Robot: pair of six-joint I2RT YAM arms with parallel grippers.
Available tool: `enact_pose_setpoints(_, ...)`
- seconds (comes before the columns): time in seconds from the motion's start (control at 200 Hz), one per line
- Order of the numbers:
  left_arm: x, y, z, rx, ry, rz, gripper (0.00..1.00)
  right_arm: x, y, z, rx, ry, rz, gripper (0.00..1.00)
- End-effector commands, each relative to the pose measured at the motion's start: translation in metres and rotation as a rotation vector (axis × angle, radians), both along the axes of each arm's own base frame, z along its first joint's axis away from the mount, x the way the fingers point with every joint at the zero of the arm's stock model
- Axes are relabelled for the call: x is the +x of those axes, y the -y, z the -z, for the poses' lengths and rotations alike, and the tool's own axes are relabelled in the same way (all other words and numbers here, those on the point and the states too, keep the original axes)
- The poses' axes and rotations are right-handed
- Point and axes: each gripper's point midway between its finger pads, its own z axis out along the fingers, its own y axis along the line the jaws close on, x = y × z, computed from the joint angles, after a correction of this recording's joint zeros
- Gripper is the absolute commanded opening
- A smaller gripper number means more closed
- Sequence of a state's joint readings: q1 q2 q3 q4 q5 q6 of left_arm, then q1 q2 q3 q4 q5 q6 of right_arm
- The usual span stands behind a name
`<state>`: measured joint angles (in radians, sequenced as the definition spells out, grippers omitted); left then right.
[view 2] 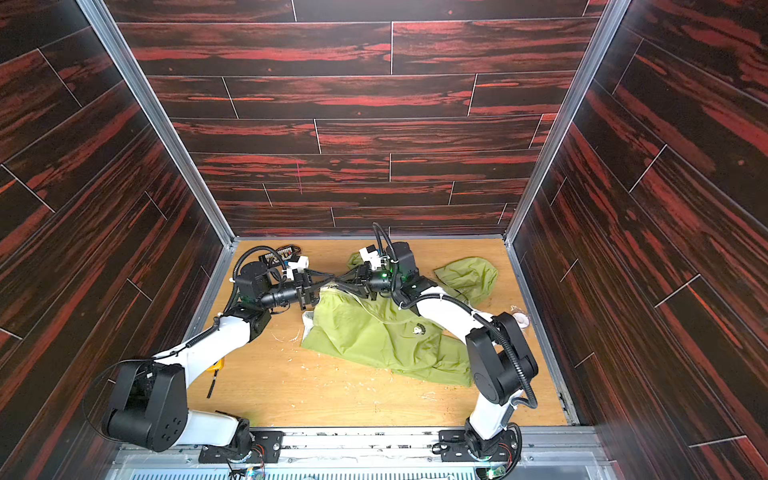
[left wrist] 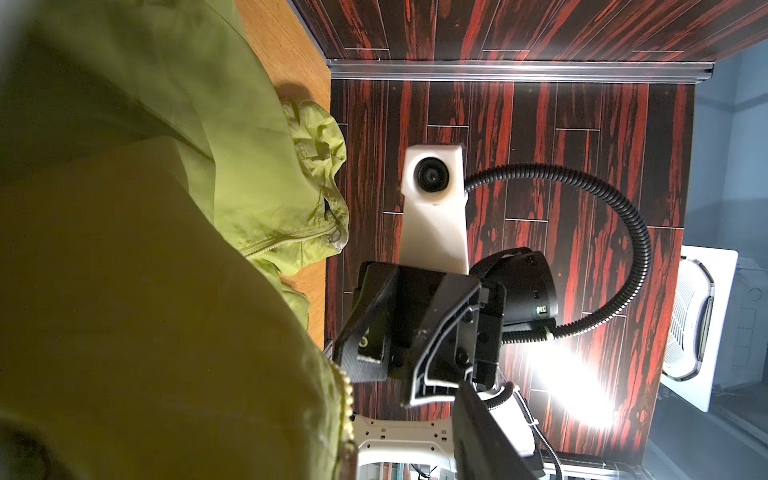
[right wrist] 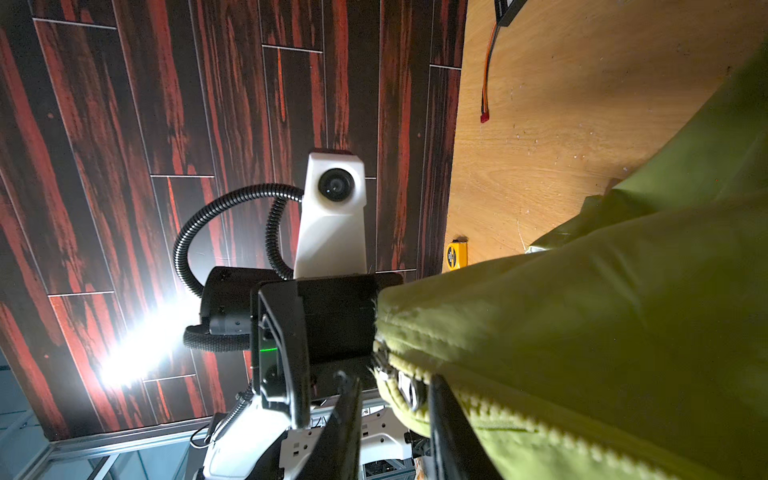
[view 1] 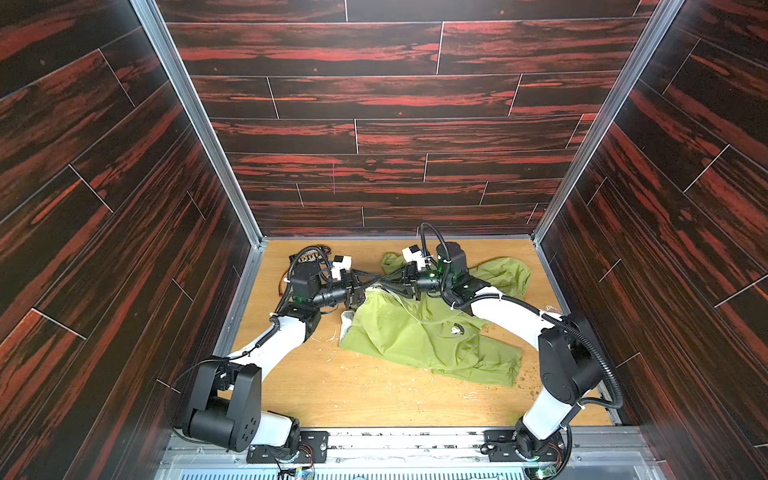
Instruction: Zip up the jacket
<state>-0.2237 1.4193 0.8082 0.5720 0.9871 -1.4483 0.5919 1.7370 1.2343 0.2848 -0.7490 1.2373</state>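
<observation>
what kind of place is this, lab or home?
Most likely an enclosed lab test cell: wood-print panel walls in aluminium framing box in the wooden tabletop, and the left arm and right arm are bolted to a metal rail.

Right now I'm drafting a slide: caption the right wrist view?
Right gripper straddles the zipper slider of the jacket while the left gripper is close by at the zipper edge.

A robotics lab test cell: a pale wooden counter [view 1: 374,399] boxed in by dark, red-streaked wood-print wall panels [view 1: 374,104] on bare aluminium frame posts [view 1: 197,120]. A metal mounting rail [view 1: 415,440] runs along the front, a loose wired circuit board [view 1: 309,257] lies at the back, and a white ceiling air-conditioner cassette [left wrist: 698,328] shows beyond.
</observation>
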Motion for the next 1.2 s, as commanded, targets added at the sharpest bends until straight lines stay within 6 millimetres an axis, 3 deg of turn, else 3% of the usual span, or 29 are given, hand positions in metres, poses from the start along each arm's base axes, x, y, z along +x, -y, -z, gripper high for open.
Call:
enact_pose_setpoints(0.0, -0.005, 0.001, -0.029, -0.025, 0.090, 0.016, 0.45, 0.002, -0.008, 0.009, -0.008, -0.009, -0.023, 0.30)
enact_pose_setpoints(0.817, -0.001, 0.003, -0.026, -0.022, 0.080, 0.014, 0.46, -0.006, -0.017, 0.005, 0.013, -0.008, -0.064, 0.25)
enact_pose_setpoints(1.197, 0.001, 0.007, -0.022, -0.017, 0.074, 0.019, 0.45, -0.008, -0.018, -0.006, 0.047, -0.002, -0.073, 0.19)
